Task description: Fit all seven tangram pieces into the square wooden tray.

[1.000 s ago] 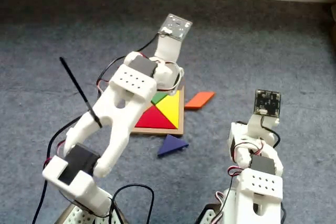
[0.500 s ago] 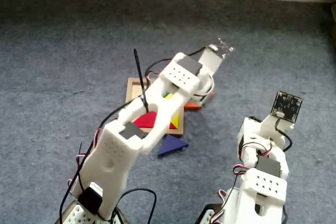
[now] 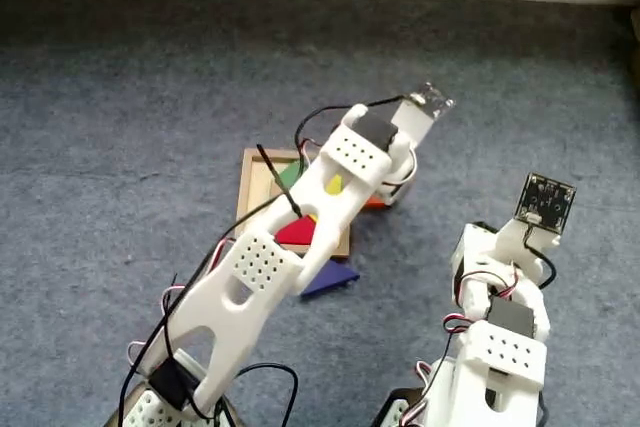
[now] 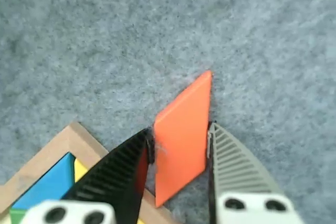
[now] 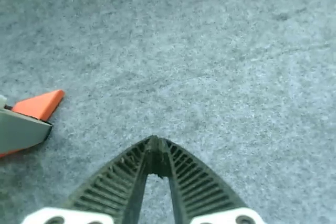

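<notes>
The left gripper [image 4: 178, 136] is clamped on the two long edges of the orange piece [image 4: 185, 111], which sits on the grey carpet [image 4: 262, 35] just beside the rim of the tray [image 4: 67, 136]. The tray holds a red piece [image 3: 296, 233] and a blue piece [image 4: 44, 184] among others, and a purple triangle [image 3: 332, 277] lies on the carpet near it. The right gripper [image 5: 156, 157] is closed on nothing above the carpet, well apart from the tray.

Nothing can be read here — no word, number or sign. The wooden tray [image 3: 242, 187] shows a bare rim, and the orange piece [image 4: 182, 137] just beside it has a plain face (any marks on the small circuit board [image 3: 544, 203], well apart from the tray, are too small to make out).
</notes>
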Controlling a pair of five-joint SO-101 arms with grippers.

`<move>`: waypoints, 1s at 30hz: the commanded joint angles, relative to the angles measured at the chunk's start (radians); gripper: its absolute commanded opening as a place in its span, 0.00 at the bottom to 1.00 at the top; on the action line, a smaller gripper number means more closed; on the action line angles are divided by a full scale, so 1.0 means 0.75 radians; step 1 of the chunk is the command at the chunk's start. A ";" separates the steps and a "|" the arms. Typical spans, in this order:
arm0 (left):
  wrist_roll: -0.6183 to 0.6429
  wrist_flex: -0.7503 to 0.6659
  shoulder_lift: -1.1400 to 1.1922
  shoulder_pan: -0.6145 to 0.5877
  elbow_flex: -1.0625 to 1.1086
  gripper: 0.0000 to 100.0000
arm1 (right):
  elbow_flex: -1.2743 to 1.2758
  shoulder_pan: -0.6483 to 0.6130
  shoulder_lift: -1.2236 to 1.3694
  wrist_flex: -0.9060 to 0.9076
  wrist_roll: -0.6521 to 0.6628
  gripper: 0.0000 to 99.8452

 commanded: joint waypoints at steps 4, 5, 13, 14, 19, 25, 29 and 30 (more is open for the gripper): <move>-0.010 0.125 0.048 0.015 -0.273 0.01 | -0.009 0.013 -0.021 -0.040 -0.004 0.01; -0.010 0.153 0.048 0.015 -0.316 0.00 | -0.009 0.013 -0.021 -0.040 -0.004 0.01; 0.082 0.250 -0.024 -0.011 -0.465 0.01 | -0.009 -0.036 -0.021 -0.040 -0.002 0.01; 0.098 0.250 -0.046 -0.019 -0.459 0.01 | -0.009 -0.036 -0.021 -0.040 -0.002 0.01; 0.145 0.254 -0.234 -0.066 -0.408 0.01 | -0.007 -0.038 -0.021 -0.040 -0.002 0.01; 0.137 0.252 -0.676 -0.114 0.005 0.01 | -0.007 -0.040 -0.021 -0.040 -0.002 0.01; 0.143 0.248 -0.979 -0.208 0.349 0.01 | -0.007 -0.066 -0.021 -0.040 -0.002 0.01; 0.143 0.248 -1.044 -0.238 0.431 0.01 | -0.007 -0.066 -0.021 -0.040 -0.002 0.01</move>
